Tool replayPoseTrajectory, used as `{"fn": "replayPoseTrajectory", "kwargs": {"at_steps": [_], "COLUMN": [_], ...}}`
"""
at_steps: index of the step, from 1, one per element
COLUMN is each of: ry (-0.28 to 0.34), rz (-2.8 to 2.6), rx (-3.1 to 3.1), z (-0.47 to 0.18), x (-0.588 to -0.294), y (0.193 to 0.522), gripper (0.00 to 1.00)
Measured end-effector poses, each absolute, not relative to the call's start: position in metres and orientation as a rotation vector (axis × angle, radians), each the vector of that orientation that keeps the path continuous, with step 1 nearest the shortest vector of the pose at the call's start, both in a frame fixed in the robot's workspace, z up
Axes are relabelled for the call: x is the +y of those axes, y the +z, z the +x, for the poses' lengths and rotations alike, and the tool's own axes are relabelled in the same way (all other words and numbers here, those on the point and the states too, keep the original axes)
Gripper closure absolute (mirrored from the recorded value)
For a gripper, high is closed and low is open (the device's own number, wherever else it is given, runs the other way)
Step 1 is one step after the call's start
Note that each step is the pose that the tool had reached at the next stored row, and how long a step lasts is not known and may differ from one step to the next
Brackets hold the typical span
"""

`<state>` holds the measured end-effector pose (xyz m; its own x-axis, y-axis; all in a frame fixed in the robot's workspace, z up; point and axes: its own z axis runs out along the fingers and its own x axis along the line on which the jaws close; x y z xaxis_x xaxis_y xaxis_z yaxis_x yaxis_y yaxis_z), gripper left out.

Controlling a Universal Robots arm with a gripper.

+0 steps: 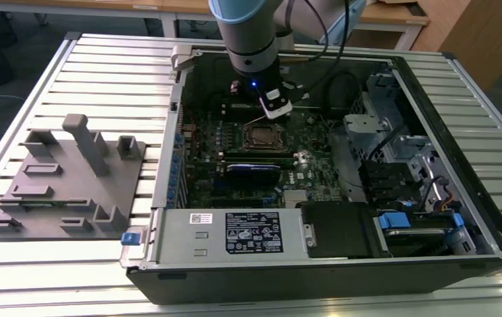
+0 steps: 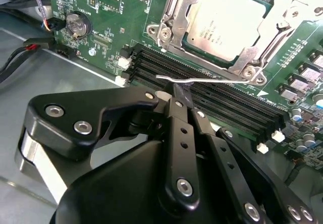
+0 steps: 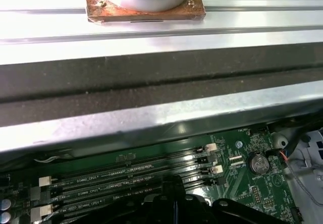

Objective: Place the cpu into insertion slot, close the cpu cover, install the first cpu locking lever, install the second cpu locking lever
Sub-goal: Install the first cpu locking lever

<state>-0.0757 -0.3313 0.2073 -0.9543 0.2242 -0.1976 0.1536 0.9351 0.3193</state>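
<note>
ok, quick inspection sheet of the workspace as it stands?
Surface: slatted metal table, open PC case lying on it.
Job's things: cpu sits in the insertion slot; cpu cover lies flat over its edges; a thin wire locking lever runs along the socket beside the memory slots.
Clutter: grey fixture block on the table, on the exterior view's left of the case.
Grippers: gripper tip at the locking lever, inside the case.
Cables: black cable looping off the arm; wire bundle at the board edge.
Surroundings: wooden desk behind the table.
</note>
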Motion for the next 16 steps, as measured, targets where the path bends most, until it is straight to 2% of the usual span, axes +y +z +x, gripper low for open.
{"fn": "replayPoseTrajectory", "kwargs": {"at_steps": [16], "ry": [0.445], "rz": [0.283], "rx": [2.860], "z": [-0.076], "x": [-0.331], "y": [0.225], "gripper": [0.90]}}
